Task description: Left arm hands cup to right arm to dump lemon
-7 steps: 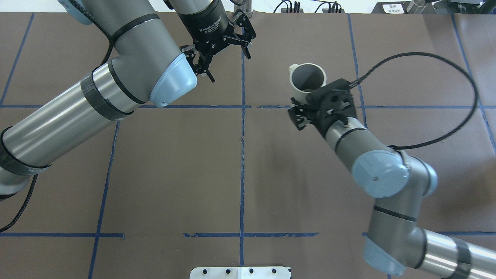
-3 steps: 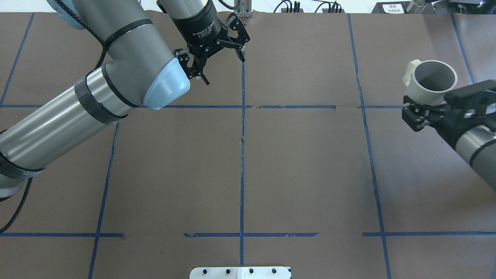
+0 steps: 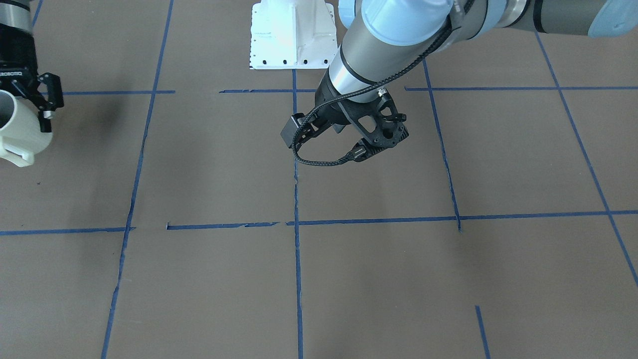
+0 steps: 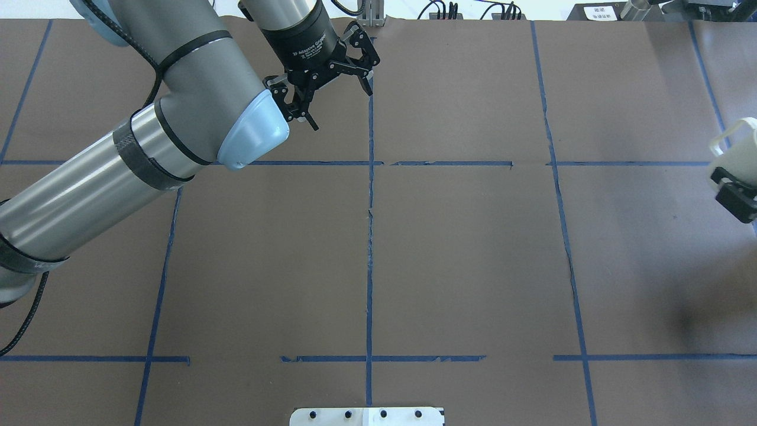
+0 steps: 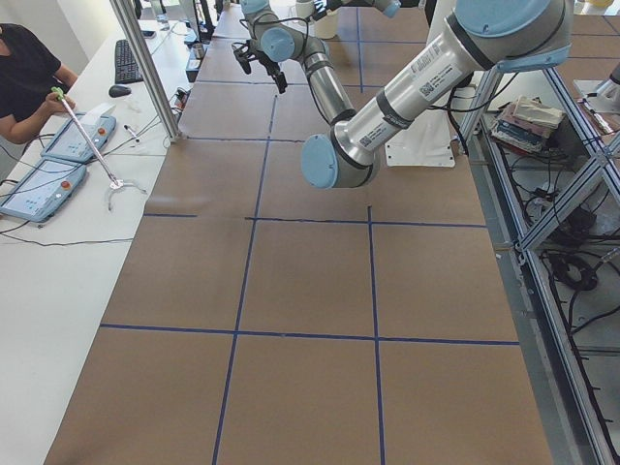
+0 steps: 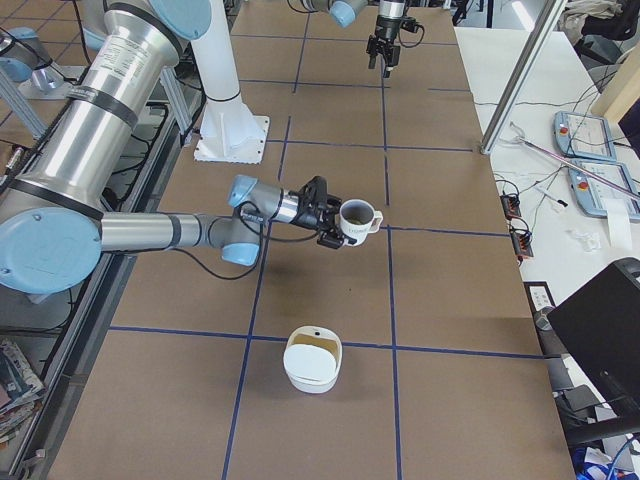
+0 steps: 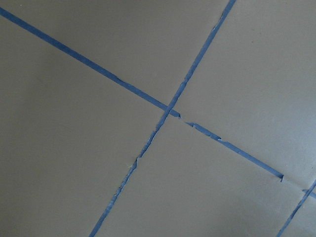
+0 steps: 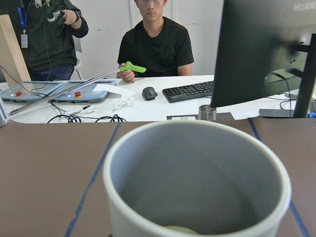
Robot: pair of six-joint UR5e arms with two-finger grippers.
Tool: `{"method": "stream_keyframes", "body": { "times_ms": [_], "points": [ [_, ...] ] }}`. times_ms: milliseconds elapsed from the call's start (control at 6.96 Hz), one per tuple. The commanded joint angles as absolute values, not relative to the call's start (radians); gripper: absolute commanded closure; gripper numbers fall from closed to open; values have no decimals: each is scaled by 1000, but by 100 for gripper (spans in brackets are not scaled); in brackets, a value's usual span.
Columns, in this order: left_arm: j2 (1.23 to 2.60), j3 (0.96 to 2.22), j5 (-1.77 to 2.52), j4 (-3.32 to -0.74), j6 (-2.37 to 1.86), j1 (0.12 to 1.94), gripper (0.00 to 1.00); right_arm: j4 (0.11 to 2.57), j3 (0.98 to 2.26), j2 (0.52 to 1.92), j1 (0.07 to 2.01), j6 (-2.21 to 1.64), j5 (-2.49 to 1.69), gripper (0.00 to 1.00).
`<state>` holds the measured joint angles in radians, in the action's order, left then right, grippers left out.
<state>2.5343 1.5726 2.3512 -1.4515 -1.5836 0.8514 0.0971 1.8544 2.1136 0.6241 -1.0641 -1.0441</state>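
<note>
The right hand (image 6: 334,222) is clamped on the side wall of the small white mug (image 6: 358,216). It holds the mug upright in the air above the brown, blue-taped tabletop (image 4: 461,266), toward the robot's right end, with the cream loop handle pointing away from the robot. The dull yellow-green lemon (image 8: 178,230) lies at the bottom of the grey inside. A white rounded tub (image 6: 312,362) stands on the tabletop, apart from the mug. The left hand (image 4: 342,105) hangs well apart over a tape crossing, jaws wide and empty.
</note>
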Motion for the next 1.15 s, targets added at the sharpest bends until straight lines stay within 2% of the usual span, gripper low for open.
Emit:
{"method": "stream_keyframes", "body": {
  "times_ms": [0,144,718,1005],
  "points": [
    [2531,1583,2350,-1451,-1586,850,0,-215,1572,2126,892,-1132,-1358,97],
    [2533,1585,2350,-1451,-1589,850,0,-257,1506,2070,1087,-1216,-1631,97],
    [2531,1609,2347,-1451,-1612,848,0,-444,1450,2017,1098,-1781,-1651,96],
    [2527,1608,2347,-1451,-1612,848,0,-636,1324,1976,1098,-2073,-1602,96]
  ]
}}
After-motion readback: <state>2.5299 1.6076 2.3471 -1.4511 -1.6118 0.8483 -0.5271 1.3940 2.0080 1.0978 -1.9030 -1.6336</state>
